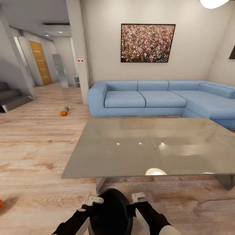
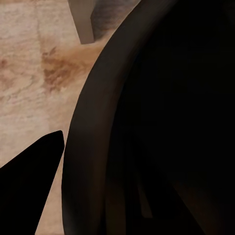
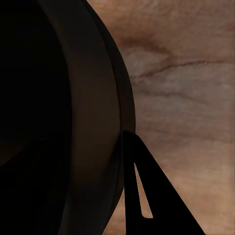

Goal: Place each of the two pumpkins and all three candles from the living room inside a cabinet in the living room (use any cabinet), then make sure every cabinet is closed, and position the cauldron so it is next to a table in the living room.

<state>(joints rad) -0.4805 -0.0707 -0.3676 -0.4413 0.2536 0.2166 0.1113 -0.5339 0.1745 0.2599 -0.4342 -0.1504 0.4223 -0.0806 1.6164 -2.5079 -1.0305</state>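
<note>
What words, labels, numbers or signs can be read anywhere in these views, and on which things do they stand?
None can be read.
Small white plate with two red marks on the white pillar: too small to tell whether it bears any text.
Large framed picture of a dense crowd above the long blue fabric sofa: no lettering.
Round black cauldron, grey glossy low table, small orange pumpkin: no labels visible.

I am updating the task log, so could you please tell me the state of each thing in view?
cauldron: upright, held between both grippers, near the table's front edge
left gripper: against the cauldron's side
right gripper: against the cauldron's other side
pumpkin: on the floor, not stowed
candle: on the floor beside that pumpkin
table: bare glossy top
</note>
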